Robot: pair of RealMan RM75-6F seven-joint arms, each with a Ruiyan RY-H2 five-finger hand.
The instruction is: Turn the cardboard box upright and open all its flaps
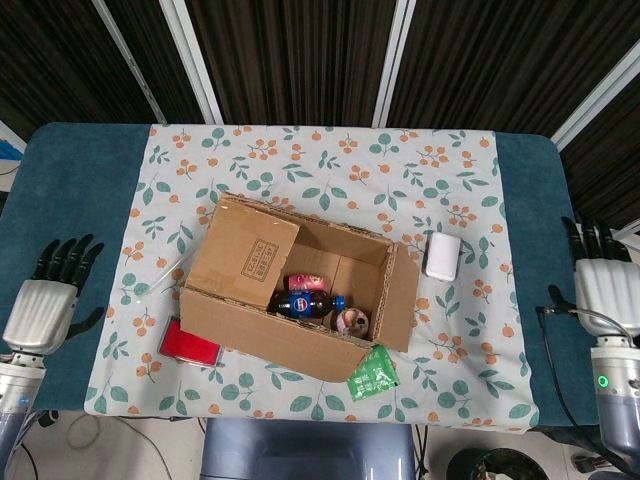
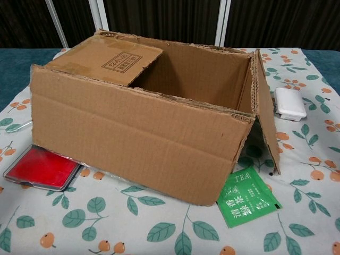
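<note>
Cardboard box (image 1: 295, 300) upright at mat centre, mouth up, bottle and cans inside. Flap at box's 9 o'clock (image 1: 245, 252) folded inward over opening; flap at 3 o'clock (image 2: 265, 119) hangs outside. Left hand (image 1: 45, 305) at 9 o'clock table edge, right hand (image 1: 600, 280) at 3 o'clock edge, both well apart from box, fingers spread, holding nothing. Next, likely: left hand hooks inward flap's free edge, swings it out (brace box wall so it doesn't slide).

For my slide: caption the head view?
Upright box, left flap over the opening, both robot hands open at the table's ends.
</note>
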